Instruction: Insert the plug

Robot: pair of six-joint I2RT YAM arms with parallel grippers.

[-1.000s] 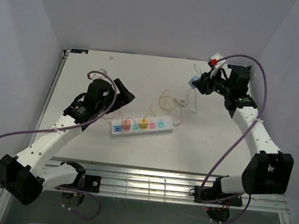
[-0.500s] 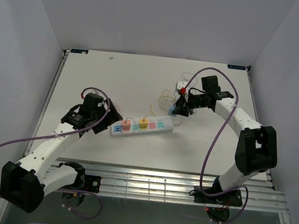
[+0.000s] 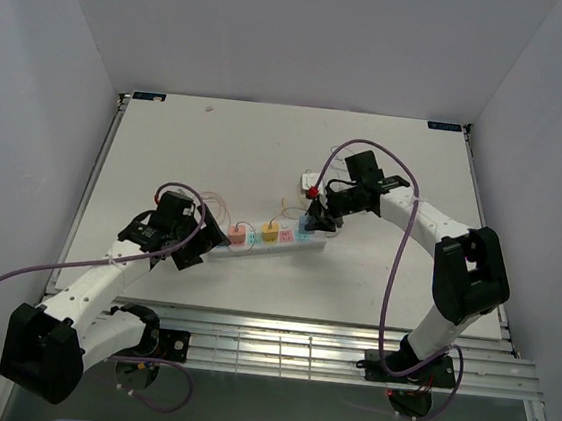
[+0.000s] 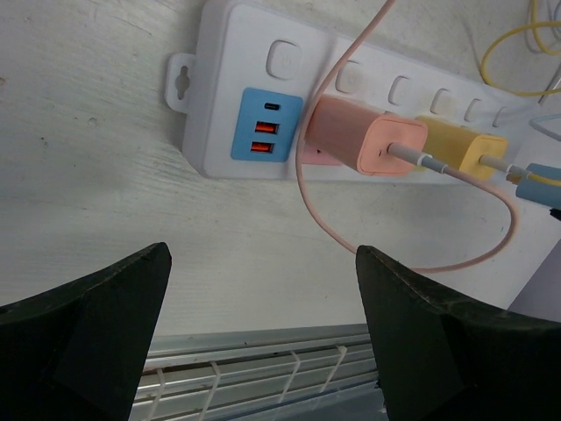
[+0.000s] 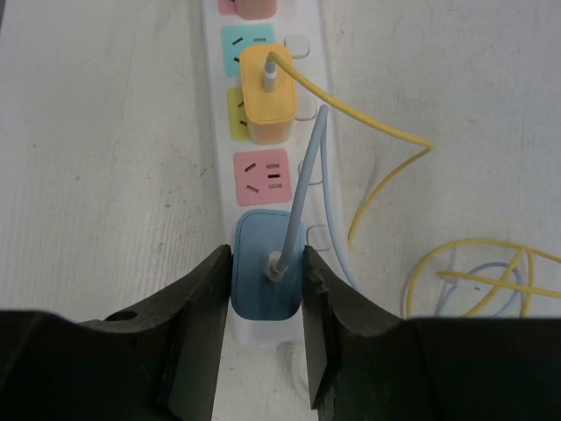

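Blue plug [image 5: 256,298] between right fingers [image 5: 198,323], pink socket [image 5: 266,175], yellow plug [image 5: 263,110] beyond

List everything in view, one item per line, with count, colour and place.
table: one, white, under everything
power strip: one, white with coloured sockets, table centre
USB panel: one, blue, at the strip's end nearest the left arm
pink plug: one, in the strip beside the USB panel
yellow plug: one, in the strip, mid-row
blue plug: one, at the strip's far end socket
charger cables: three, pink, yellow, blue, one from each plug
left gripper: black, open, above the table beside the strip
right gripper: black, closed on the blue plug
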